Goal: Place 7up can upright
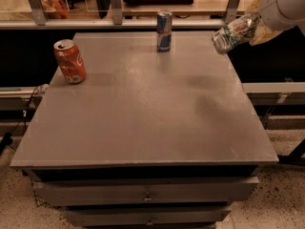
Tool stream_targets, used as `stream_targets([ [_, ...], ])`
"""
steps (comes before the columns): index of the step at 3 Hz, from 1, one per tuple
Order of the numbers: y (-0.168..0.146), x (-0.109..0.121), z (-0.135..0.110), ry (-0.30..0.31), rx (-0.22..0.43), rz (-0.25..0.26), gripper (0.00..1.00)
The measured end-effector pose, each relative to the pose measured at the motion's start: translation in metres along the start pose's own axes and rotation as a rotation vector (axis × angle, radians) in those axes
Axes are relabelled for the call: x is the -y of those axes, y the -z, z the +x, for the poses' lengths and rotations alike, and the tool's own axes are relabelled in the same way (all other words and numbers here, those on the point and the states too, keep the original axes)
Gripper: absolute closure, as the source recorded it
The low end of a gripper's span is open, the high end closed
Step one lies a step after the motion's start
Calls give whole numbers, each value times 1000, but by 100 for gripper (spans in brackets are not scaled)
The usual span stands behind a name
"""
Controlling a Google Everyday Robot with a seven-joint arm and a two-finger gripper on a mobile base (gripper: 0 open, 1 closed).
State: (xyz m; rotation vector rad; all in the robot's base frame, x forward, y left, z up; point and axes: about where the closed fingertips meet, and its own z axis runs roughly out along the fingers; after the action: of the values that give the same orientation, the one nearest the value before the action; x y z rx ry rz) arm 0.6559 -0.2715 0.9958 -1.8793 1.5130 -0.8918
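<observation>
The 7up can [232,33], silvery-white with green lettering and dented, hangs in the air over the table's far right edge. It lies almost on its side, its end pointing left and slightly down. My gripper [253,30] comes in from the upper right and is shut on the can's right part. The can is clear of the grey table top [152,113].
An orange-red soda can [70,61] stands upright at the table's far left. A slim blue-and-silver can [164,31] stands upright at the far middle edge. Drawers [147,191] sit under the table top. A rail and counter [143,23] run behind the table.
</observation>
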Motion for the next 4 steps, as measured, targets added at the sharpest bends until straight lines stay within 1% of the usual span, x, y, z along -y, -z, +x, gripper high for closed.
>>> stream_targets([
  [1,4,-36,13,291,-107,56,100],
  [2,-19,-95,14,595,-161,72,100],
  [3,-20,-103,13,686,-177,89,100],
  [4,-19,-100,12,689,-177,96,100],
])
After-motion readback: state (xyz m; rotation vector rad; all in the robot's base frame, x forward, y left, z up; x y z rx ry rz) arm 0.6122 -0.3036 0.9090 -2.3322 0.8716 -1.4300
